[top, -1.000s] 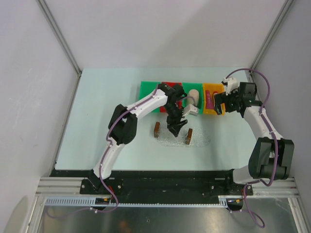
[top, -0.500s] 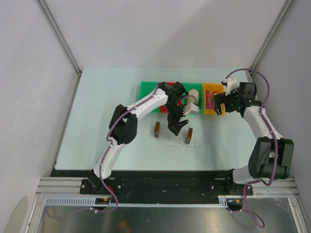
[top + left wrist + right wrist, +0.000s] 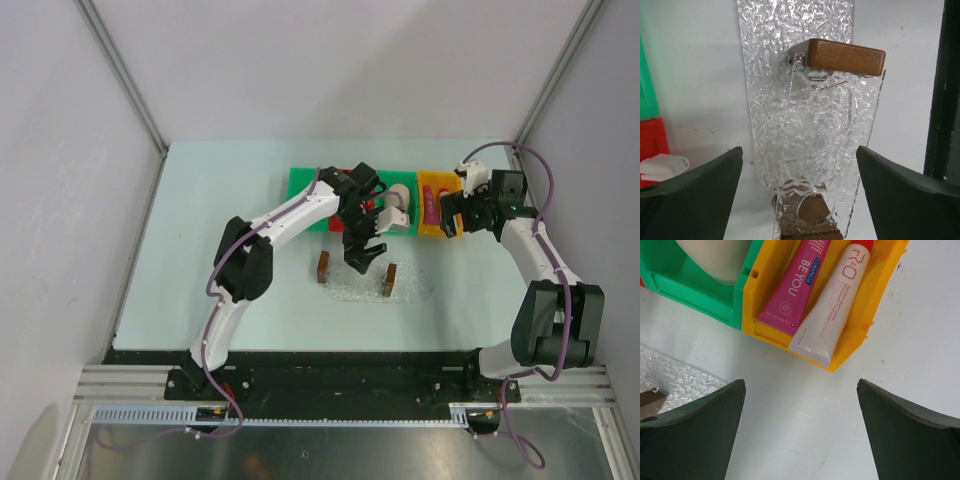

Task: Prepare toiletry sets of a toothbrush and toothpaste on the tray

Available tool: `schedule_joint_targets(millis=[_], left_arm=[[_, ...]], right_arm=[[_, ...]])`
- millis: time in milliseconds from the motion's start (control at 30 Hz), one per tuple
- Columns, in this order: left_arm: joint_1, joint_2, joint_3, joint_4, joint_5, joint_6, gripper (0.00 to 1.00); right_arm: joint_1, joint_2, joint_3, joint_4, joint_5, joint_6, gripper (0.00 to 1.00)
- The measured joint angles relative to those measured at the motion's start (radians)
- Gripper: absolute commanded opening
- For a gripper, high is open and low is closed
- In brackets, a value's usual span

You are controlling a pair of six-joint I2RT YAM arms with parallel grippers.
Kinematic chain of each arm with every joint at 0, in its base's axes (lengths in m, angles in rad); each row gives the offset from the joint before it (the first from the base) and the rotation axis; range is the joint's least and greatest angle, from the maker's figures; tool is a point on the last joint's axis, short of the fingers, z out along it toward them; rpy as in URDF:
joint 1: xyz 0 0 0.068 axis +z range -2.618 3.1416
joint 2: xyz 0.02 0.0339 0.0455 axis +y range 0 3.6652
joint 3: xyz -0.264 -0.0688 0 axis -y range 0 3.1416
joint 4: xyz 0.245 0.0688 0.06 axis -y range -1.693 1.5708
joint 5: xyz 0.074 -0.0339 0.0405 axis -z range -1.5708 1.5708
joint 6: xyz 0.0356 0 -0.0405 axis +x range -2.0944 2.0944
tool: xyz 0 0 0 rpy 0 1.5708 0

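The clear bumpy tray [image 3: 408, 290] lies in front of the bins, with a clear, brown-ended holder standing on it. My left gripper [image 3: 362, 258] hovers open and empty over it; in the left wrist view the tray [image 3: 785, 75] runs between my fingers [image 3: 695, 180]. A magenta toothpaste [image 3: 792, 287] lies in the yellow bin [image 3: 875, 295], next to a white tube [image 3: 832, 310]. My right gripper [image 3: 447, 218] is open and empty, just in front of that bin. A white rounded end [image 3: 662, 165], probably the toothbrush, shows in the red bin [image 3: 649, 137].
A green bin [image 3: 305, 195] stands far left in the row. Another green bin [image 3: 695, 295] holds a beige cup [image 3: 398, 196]. My left arm covers most of the red bin in the top view. The table's black front edge [image 3: 945, 100] lies on the near side of the tray.
My left gripper has drawn back a little from the tray toward the bins, and its wrist has turned. The right arm has not moved.
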Motion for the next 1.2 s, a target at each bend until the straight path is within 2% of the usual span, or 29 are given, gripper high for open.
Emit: schedule_joint_targets(millis=[567,1200], left_arm=[[-0.065,-0.336,-0.46,0.271,-0.253,0.023,1.0],[-0.079,-0.339,-0.521,0.428,-0.36,0.095,1.0]], right_arm=[[0.016,0.006,0.0,-0.001,0.001,-0.006,1.0],[0.018,0.013,0.0,-0.001,0.001,-0.009,1.0]])
